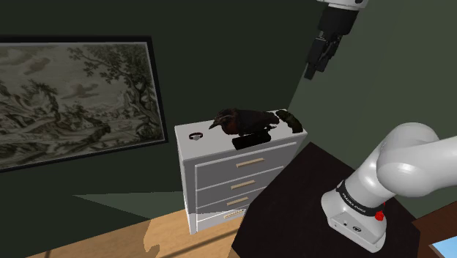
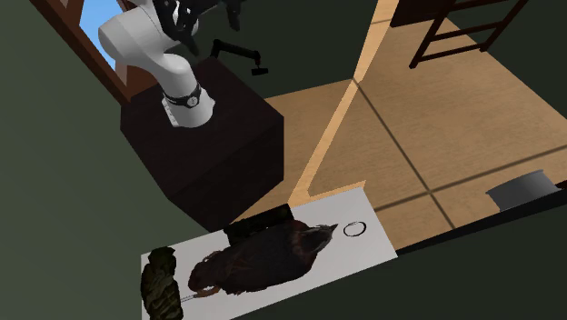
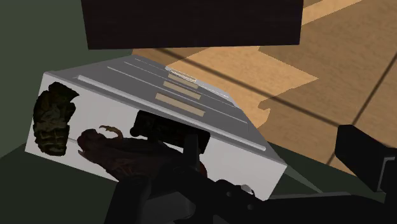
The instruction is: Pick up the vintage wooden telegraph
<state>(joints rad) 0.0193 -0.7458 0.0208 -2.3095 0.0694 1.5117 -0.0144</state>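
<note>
High above the level of the chest of drawers (image 1: 209, 183), your pincer (image 1: 318, 64) hangs with its two fingers apart, and it has hold of nothing. You find the telegraph (image 1: 253, 140), a low black block, on the white top at the middle of the front edge, over the drawers. It lies close under a dark brown bird figure (image 1: 242, 119); I cannot tell if they touch. A small ring (image 1: 195, 135) sits near one end of the top, a dark greenish lump (image 1: 291, 121) at the other end.
</note>
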